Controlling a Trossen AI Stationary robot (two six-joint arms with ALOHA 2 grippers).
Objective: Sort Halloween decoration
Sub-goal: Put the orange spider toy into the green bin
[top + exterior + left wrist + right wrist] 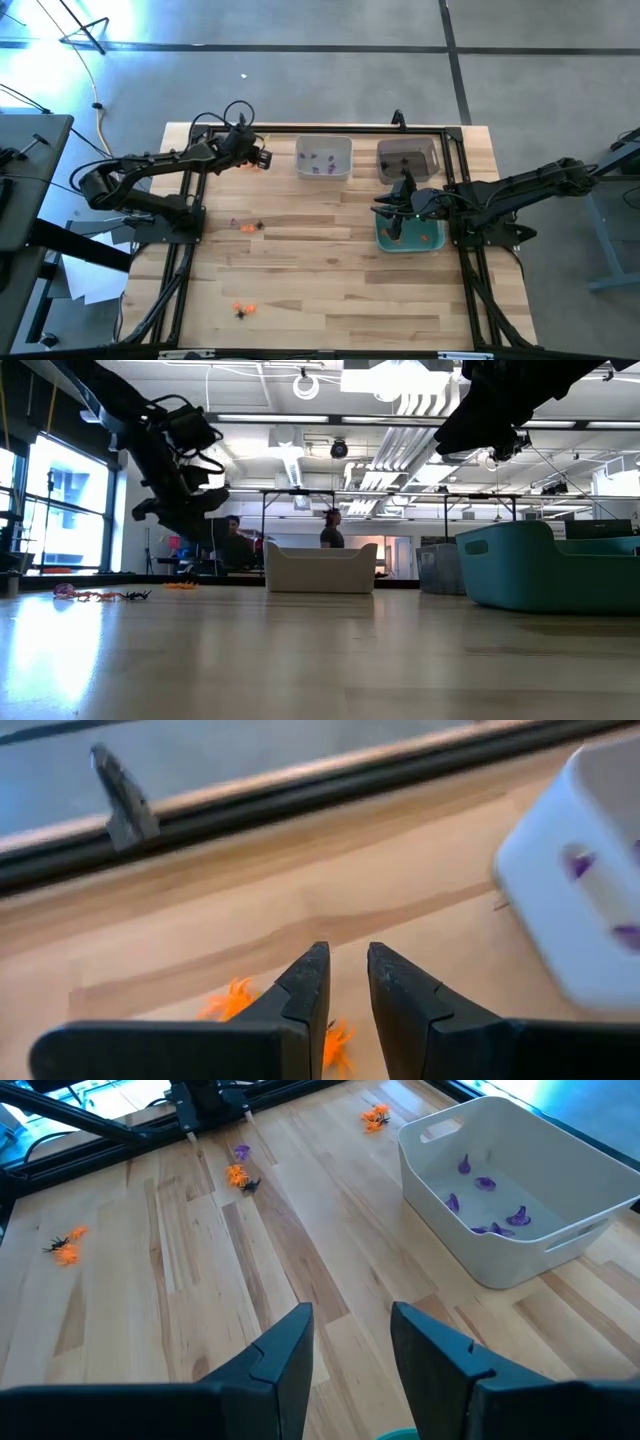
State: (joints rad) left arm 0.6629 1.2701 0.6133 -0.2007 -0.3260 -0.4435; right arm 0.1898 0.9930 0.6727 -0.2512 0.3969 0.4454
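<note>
Mid-sort: my L gripper (346,982) over tiny orange plastic trinkets (232,1001) by far table edge.
Fingers slightly apart, holding nothing; next I drop and pinch. R gripper (350,1342) open over teal bin (411,238).

One camera's hanging overhead, looking straight down at the whole worktop (330,290). Another's sitting at surface level, peering across into the room. Each wrist cam is riding close behind its arm's fingers, looking forward. The overhead, low and both wrist cams are all catching the white bin (324,158).
</note>
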